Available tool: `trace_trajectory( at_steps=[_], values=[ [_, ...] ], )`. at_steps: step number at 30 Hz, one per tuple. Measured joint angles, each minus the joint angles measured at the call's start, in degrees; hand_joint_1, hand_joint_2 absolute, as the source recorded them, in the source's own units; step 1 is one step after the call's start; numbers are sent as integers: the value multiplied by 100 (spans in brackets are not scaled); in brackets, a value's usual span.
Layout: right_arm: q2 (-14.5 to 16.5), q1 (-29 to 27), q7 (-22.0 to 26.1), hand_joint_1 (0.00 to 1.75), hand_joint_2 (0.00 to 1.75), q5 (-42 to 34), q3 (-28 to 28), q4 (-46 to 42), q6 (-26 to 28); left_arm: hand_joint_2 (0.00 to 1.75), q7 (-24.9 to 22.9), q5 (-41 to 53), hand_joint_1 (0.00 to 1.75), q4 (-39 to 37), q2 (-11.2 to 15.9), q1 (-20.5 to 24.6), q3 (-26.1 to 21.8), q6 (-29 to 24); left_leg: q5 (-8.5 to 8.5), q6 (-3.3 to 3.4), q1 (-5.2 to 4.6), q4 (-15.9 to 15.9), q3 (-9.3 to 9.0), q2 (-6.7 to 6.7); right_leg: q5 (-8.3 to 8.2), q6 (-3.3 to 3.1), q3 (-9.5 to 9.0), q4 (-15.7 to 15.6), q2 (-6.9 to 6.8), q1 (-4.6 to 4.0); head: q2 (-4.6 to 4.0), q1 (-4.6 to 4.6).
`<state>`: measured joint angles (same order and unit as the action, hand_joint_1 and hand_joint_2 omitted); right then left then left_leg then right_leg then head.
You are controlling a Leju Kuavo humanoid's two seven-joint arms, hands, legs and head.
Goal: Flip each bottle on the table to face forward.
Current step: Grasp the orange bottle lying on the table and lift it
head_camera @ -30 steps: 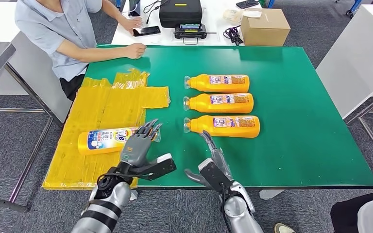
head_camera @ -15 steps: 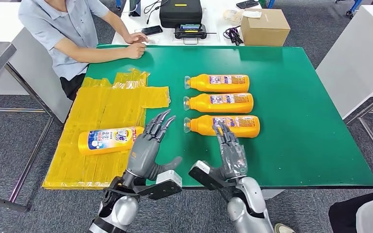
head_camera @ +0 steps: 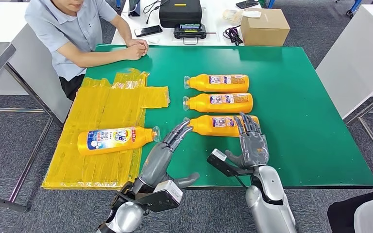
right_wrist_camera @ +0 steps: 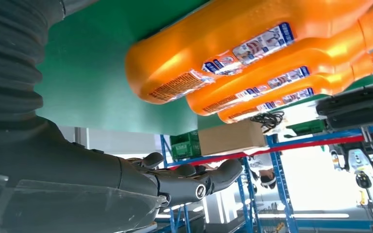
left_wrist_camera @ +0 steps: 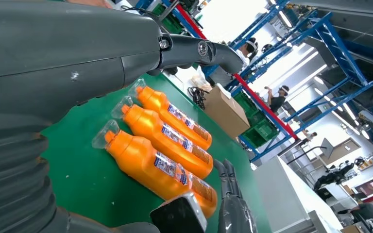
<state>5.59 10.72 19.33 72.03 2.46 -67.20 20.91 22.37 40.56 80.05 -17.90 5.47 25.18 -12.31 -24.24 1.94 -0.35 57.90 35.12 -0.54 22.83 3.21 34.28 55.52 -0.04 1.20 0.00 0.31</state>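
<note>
Green table [head_camera: 311, 121] carries three orange bottles lying label-side-wrong in a row, and both empty, spread-fingered hands, left hand [head_camera: 162, 153] and right hand [head_camera: 251, 143], bracket the nearest bottle [head_camera: 223, 124], seemingly to roll it.

An industrial robot test hall or lab: the wrist views show tall blue steel racking [left_wrist_camera: 320, 43] with a red beam, bright overhead strip lights and people in the aisles. In the head view, grey carpet tiles [head_camera: 19, 141], a green-topped work table [head_camera: 296, 97], and at 12 o'clock a cardboard box [head_camera: 264, 26] and a black equipment case [head_camera: 180, 12].
</note>
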Motion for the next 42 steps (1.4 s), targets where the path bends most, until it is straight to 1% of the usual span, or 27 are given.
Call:
trace_trajectory(
  at_steps=[15,30,35,42],
  values=[
    [-6,90,-27,0,175,56,-3,261,-58,175,-7,-38,0,12,0,1,10,-11,0,0,-2,0,1,0,0,0,0,0,0,1,0,-1],
    [-6,95,-96,0,175,95,4,340,-123,175,-17,-38,0,12,0,0,13,-13,0,0,-2,0,1,-1,0,0,0,0,0,1,0,-1],
    [-7,125,-230,0,175,76,4,393,-276,175,-20,-24,0,12,0,0,17,-24,0,0,-1,0,1,0,0,0,-1,0,0,1,0,-1],
    [-40,272,-468,0,175,-6,-1,657,-628,175,-20,26,0,14,2,-1,15,-35,0,0,-2,0,1,-1,0,0,-1,0,0,1,0,1]
  ],
)
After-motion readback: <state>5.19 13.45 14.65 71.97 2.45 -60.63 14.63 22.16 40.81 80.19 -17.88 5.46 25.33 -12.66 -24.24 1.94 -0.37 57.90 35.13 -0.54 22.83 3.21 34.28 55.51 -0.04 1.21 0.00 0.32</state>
